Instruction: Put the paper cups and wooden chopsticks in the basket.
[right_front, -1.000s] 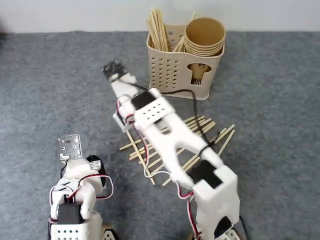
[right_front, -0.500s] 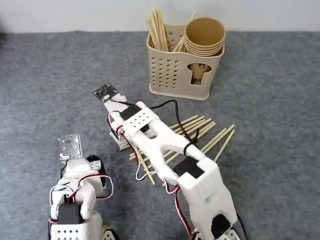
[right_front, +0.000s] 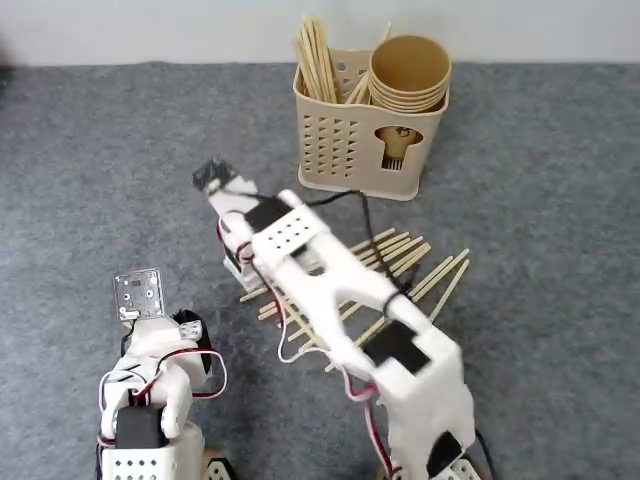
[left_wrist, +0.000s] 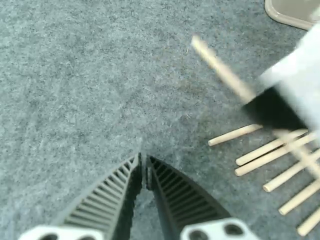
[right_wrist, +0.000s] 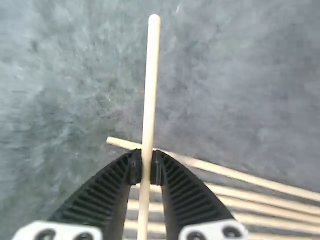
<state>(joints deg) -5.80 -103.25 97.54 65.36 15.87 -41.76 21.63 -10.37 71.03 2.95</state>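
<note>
Over the desk's loose chopsticks (right_front: 405, 258), the right arm (right_front: 330, 290) has swung back and lifted, its jaws clamped on one chopstick (right_wrist: 150, 75); basket (right_front: 345, 150) next, I'd judge. Left jaws rest together, empty.

Support surface: grey carpeted table (right_front: 100, 150). Loose wooden chopsticks (right_wrist: 240, 174) lie flat on it, fanned directly beneath and behind the right gripper (right_wrist: 145, 156) — the basket (right_front: 350, 150) stands ahead of that gripper, apart.

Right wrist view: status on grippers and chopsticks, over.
Right gripper shut on one chopstick. Left gripper shut, empty. Loose chopsticks on carpet; paper cups in basket. Nothing blocking the basket.
</note>
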